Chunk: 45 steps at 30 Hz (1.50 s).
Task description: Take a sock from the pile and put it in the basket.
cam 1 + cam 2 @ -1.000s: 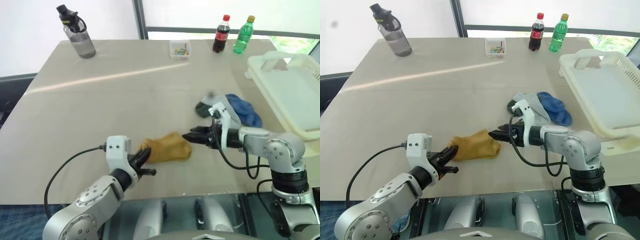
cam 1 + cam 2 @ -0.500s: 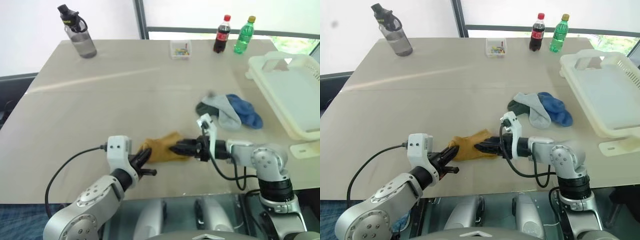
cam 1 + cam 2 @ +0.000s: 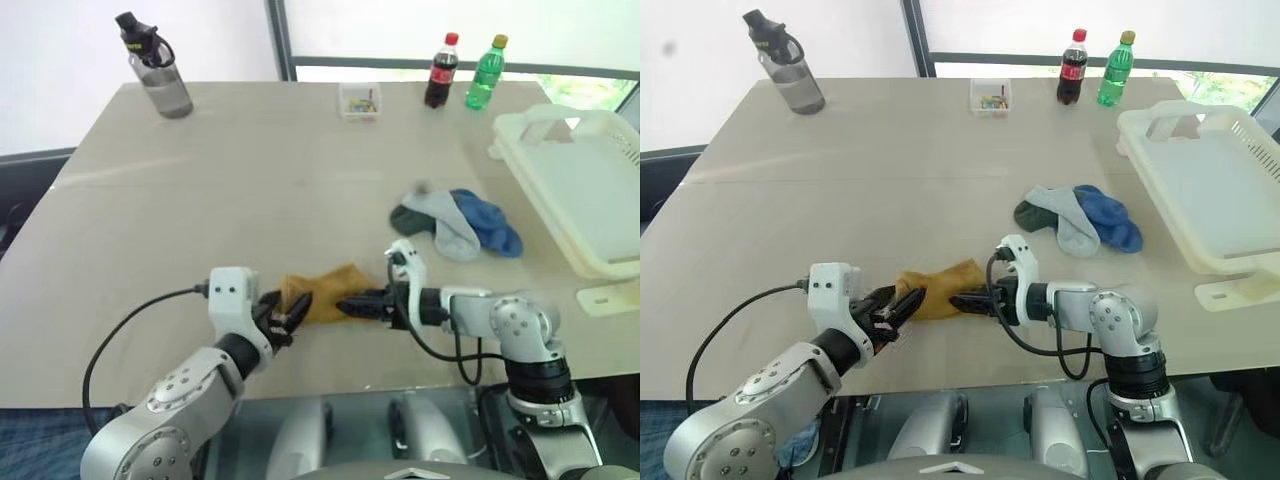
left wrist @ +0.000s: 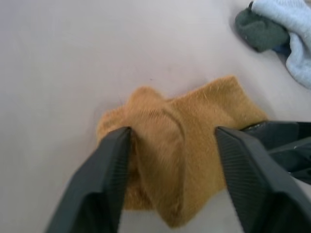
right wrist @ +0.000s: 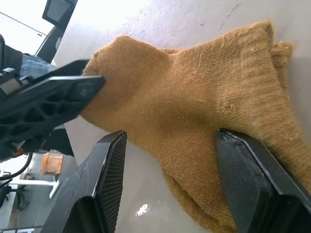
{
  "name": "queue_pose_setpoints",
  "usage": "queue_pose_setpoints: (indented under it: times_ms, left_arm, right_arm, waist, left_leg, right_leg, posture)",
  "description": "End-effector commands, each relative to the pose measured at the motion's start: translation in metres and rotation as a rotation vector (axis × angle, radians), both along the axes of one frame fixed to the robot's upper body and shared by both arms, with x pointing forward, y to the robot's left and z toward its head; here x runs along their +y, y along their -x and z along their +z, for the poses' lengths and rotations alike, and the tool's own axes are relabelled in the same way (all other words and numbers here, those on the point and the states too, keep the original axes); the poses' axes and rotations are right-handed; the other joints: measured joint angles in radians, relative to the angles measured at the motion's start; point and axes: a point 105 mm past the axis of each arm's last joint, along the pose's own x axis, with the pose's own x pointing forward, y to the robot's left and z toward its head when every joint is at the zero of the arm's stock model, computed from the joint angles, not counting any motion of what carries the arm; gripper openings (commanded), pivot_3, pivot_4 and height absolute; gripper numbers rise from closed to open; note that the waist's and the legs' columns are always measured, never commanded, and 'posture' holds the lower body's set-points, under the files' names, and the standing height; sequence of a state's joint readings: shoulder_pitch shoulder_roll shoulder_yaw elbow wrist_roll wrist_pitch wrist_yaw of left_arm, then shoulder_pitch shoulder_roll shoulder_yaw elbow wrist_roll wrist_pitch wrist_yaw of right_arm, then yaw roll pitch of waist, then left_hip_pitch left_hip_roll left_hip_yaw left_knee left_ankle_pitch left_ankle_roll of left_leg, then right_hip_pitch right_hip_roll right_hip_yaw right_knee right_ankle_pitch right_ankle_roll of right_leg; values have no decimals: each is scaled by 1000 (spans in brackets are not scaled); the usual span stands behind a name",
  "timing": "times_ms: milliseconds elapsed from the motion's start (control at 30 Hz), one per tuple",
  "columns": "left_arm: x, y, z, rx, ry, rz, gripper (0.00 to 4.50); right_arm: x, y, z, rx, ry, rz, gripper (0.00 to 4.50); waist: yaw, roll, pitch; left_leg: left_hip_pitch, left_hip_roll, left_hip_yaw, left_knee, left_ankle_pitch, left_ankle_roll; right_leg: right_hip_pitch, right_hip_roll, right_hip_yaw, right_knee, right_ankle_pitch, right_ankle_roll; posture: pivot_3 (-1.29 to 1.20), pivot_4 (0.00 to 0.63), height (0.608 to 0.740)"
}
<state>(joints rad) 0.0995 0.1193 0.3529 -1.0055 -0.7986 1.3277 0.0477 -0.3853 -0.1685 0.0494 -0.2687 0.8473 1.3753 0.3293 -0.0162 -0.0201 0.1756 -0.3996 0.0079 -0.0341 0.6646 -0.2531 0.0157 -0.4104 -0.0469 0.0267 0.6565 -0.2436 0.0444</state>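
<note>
A mustard-yellow sock (image 3: 322, 296) lies crumpled near the table's front edge, apart from the pile (image 3: 462, 224) of blue, grey and dark socks to its right. My left gripper (image 3: 290, 308) is open at the sock's left end, and in the left wrist view its fingers (image 4: 114, 160) stand on either side of a raised fold. My right gripper (image 3: 347, 305) reaches in from the right, open, with one finger (image 5: 243, 165) on the sock's (image 5: 204, 87) other end and the other over bare table beside it. The cream basket (image 3: 560, 135) stands at the far right.
Along the table's far edge stand a grey water bottle (image 3: 160, 72), a small clear box (image 3: 360, 100), a cola bottle (image 3: 440, 70) and a green bottle (image 3: 485, 70). The basket overhangs the right edge. Bare tabletop lies between the sock and the far edge.
My left gripper was shut on the sock's left end and has opened. My right gripper has sunk and moved left, from beside the pile to the sock's right end.
</note>
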Motion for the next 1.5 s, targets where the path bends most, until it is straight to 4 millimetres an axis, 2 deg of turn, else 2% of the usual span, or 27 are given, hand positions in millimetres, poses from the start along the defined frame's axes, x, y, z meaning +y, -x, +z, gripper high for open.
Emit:
queue_pose_setpoints:
  times_ms: [33, 167, 367, 500, 700, 833, 967, 1233, 1400, 1500]
  left_arm:
    - [2, 0, 24, -139, 63, 17, 4370]
    - [7, -2, 30, -180, 92, 55, 4370]
    - [14, 5, 9, -88, 10, 55, 4370]
    - [7, 17, -2, -39, -89, -60, 4370]
    - [-7, 27, -12, 15, 44, -129, 4370]
    - [-2, 27, -20, 65, 118, -90, 4370]
    - [-1, 24, -25, 80, 102, -108, 4370]
    - [-21, 26, -19, 68, 183, -221, 4370]
    - [-20, 24, -14, 40, 197, -224, 4370]
    - [-16, 19, 0, -44, 265, -167, 4370]
  right_arm:
    - [-15, 1, -29, 88, 123, -67, 2999]
    - [-16, -1, -29, 85, 124, -75, 2999]
    - [-16, -1, -28, 82, 121, -82, 2999]
    - [-17, -2, -27, 78, 114, -86, 2999]
    - [-15, -1, -25, 72, 106, -87, 2999]
    - [-15, -2, -24, 68, 104, -92, 2999]
    - [-16, -2, -24, 66, 103, -97, 2999]
    - [-16, -2, -22, 61, 103, -105, 2999]
    - [-15, -2, -20, 56, 100, -103, 2999]
    - [-15, -1, -20, 55, 100, -101, 2999]
  waist:
    - [0, 0, 0]
    - [0, 0, 0]
    - [0, 0, -1]
    - [0, 0, -1]
    - [-1, 0, 0]
    - [-1, 1, -1]
    - [-1, 1, -1]
    - [-1, 1, -1]
    - [0, 1, -1]
    - [0, 1, -1]
  left_leg:
    - [0, 0, 0, 0, 0, 0]
    - [0, 1, 0, 0, 0, 0]
    - [0, 1, 0, 0, 0, 0]
    - [0, 2, 0, 0, 0, 0]
    - [0, 3, 0, -2, 0, 0]
    - [0, 4, 0, -4, 0, 0]
    - [0, 4, 0, -7, 0, 0]
    - [0, 3, 1, -11, 0, 0]
    - [0, 3, 1, -11, 0, 0]
    - [0, 3, 1, -11, 0, 0]
  right_leg:
    - [0, 0, 0, 0, 0, 0]
    - [0, 0, 0, 0, 0, 0]
    - [0, 0, 0, 0, 0, 0]
    - [0, 0, 0, -1, -2, 3]
    - [0, -2, 0, -4, -2, 3]
    - [-1, -4, 0, -6, -2, 3]
    - [-1, -2, -1, -9, -2, 3]
    - [-1, -2, -1, -12, 0, 0]
    - [-1, -2, -1, -12, 0, 0]
    - [-1, -2, -1, -13, 0, 0]
  posture:
    - [0, 150, 740]
    - [0, 150, 740]
    - [0, 150, 740]
    - [0, 150, 740]
    - [0, 150, 740]
    - [0, 150, 740]
    - [0, 150, 740]
    - [0, 150, 740]
    - [0, 150, 740]
    - [0, 150, 740]
